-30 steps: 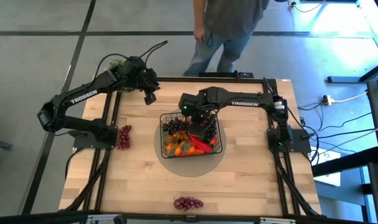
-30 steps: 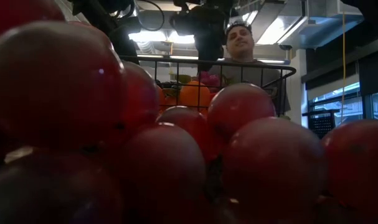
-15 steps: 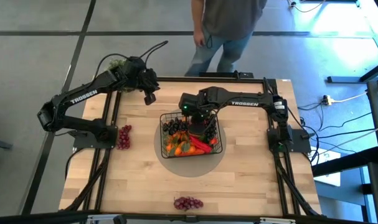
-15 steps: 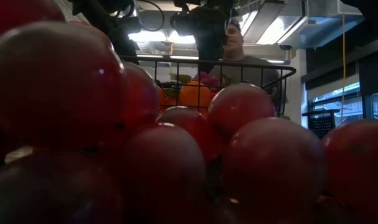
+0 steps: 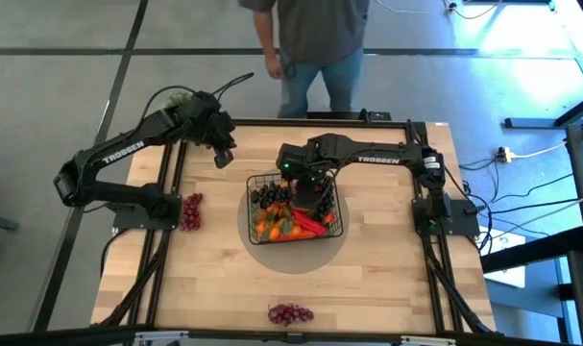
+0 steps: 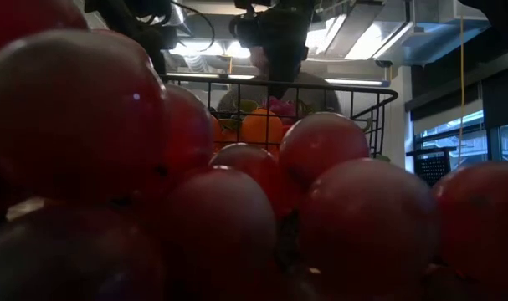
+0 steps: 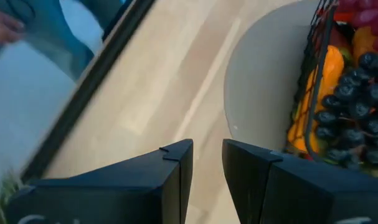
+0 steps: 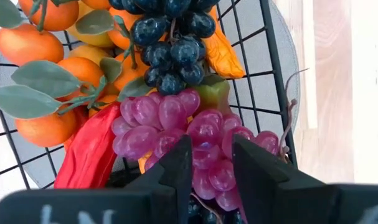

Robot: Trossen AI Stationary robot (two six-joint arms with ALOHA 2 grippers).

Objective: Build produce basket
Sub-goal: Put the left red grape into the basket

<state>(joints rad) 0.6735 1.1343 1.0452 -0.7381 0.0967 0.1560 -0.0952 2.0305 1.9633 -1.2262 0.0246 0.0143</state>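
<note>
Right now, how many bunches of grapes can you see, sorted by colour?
dark blue-black bunches, in the basket: 2
pink-purple bunch, in the basket: 1
dark red bunches, loose on the table: 2
Total: 5

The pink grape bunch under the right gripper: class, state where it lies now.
In the right wrist view the pink grape bunch lies inside the basket, beside its wall, below the dark grapes and next to the red pepper.

Grey floor (image 5: 60,86) with dark seams, bright ceiling lights (image 6: 366,38), window (image 6: 463,138) at right
</note>
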